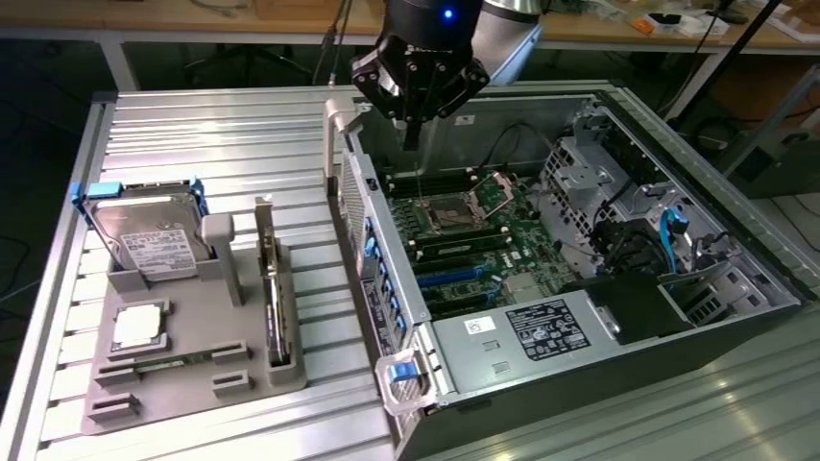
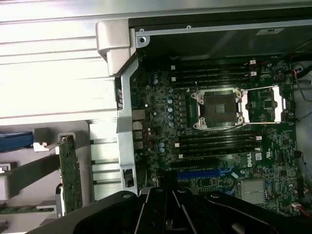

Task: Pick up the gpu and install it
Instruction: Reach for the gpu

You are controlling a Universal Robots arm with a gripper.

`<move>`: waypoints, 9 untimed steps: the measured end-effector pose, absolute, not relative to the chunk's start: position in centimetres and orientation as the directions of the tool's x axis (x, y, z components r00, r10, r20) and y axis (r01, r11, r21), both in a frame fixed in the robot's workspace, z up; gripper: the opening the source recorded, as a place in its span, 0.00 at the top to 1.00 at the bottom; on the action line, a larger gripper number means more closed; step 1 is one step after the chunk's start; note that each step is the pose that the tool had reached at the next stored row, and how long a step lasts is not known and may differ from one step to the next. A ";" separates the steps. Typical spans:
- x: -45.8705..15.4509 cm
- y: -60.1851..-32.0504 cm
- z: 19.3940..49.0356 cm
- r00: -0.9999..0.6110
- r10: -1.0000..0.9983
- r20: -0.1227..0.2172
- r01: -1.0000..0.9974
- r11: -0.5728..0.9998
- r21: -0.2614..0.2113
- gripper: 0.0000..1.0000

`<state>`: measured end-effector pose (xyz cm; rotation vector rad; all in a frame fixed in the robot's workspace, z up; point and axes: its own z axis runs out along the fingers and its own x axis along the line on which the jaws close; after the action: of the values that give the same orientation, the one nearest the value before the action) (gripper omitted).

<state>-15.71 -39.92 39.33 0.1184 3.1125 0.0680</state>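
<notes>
I see my gripper [image 1: 410,127] closed and empty above the case [image 1: 341,158]; the gpu [image 1: 269,280] stands in the holder [image 1: 192,389], well apart

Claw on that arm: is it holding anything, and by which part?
Nothing. The claw is shut and empty above the open computer; the graphics card stands in its gray rack, apart from it.

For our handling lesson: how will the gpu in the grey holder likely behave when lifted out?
The gpu looks thin and flat, so probably stiff and light. It stands on its narrow edge in the grey holder, so it may tip once freed. Its bare board suggests fragility.
</notes>
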 end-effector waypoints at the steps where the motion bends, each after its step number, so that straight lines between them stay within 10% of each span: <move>1: -15.9 -39.9 39.3 -0.997 0.076 -0.024 0.075 0.996 0.045 0.89; 9: -17.6 -40.0 39.3 -0.997 0.076 -0.024 0.075 0.996 0.045 0.89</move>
<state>-17.58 -39.95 39.33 0.1184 3.1125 0.0680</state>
